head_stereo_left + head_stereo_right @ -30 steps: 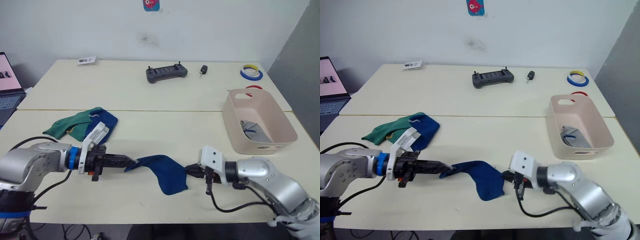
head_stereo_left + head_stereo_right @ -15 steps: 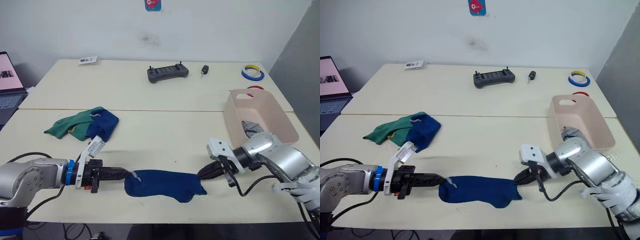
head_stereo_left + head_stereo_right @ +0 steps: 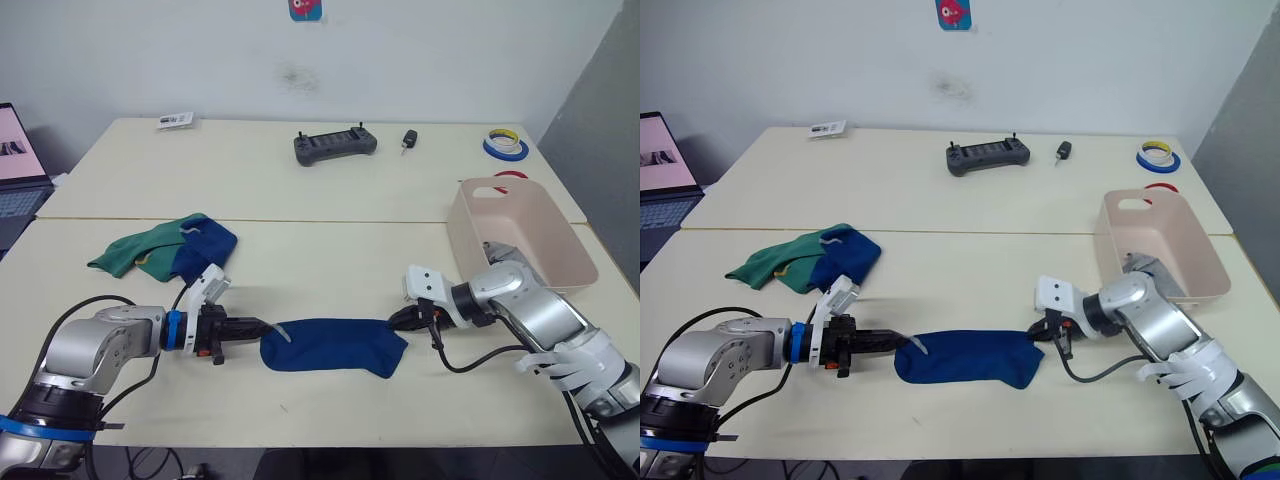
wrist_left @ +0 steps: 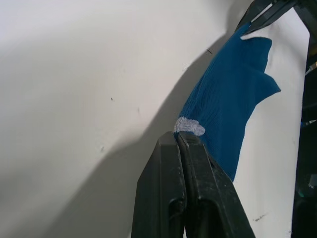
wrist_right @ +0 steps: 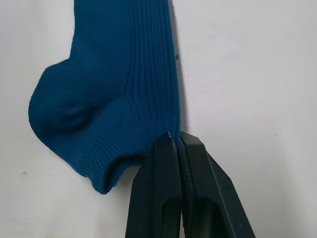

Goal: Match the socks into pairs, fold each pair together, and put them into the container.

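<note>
My left gripper (image 3: 262, 327) was pinched shut on the toe end of a royal blue sock (image 3: 333, 346), right by its small pale tag, and my right gripper (image 3: 398, 322) was clamped on the cuff at the opposite end. Between them the sock lay flat and stretched on the near table (image 3: 330, 270), at about 6 o'clock in my head view.

As I judged it, the task was only partly done. The pink container (image 3: 520, 240) sat at roughly 3 o'clock, and inside it I could make out something light grey with blue trim (image 3: 500, 255), likely 1 pair already stowed, though much of it was hidden by the wall. At about 9 o'clock a heap (image 3: 165, 250) held green fabric with yellow marks and a second blue sock, all touching. I could not count the green socks in it. So the blue pair remained to be matched, folded and stowed, and the green socks after it.

I could read no writing: the small card (image 3: 173, 121) on the far table and the sticker (image 3: 303, 9) on the wall were too small to make out.
</note>
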